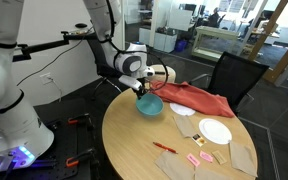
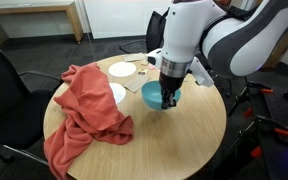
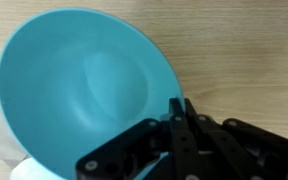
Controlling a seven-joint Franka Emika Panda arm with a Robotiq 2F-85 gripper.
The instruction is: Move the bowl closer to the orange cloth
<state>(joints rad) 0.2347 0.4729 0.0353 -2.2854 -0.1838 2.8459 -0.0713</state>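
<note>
Pinch on the rim of the teal bowl [image 3: 84, 80], made by the gripper [image 3: 177, 128], seemingly with one finger inside the wall and one outside, pressed together on the thin edge. Makes sense as a hold: too wide a shape to span whole, so better taken by one side, with the narrow lip offering firm purchase for dragging or lifting. Comes down from above in both exterior views, onto the part of the rim facing away from the orange cloth [image 2: 84, 110]. Probably chosen to keep the arm clear of the fabric and to leave the leading side of the bowl free on the way toward it.

As for the bowl itself: sits over the round wooden table [image 2: 184, 135], near the middle, just beside the crumpled edge of the cloth. Touching it or not, hard to tell. Not resting on the wood but raised clearly off it. Shares the narrow gap with a white plate [image 2: 117, 92] lying at the cloth's edge, a likely obstacle to any flat slide. Calls for only a short move, judging by the little room left.
</note>
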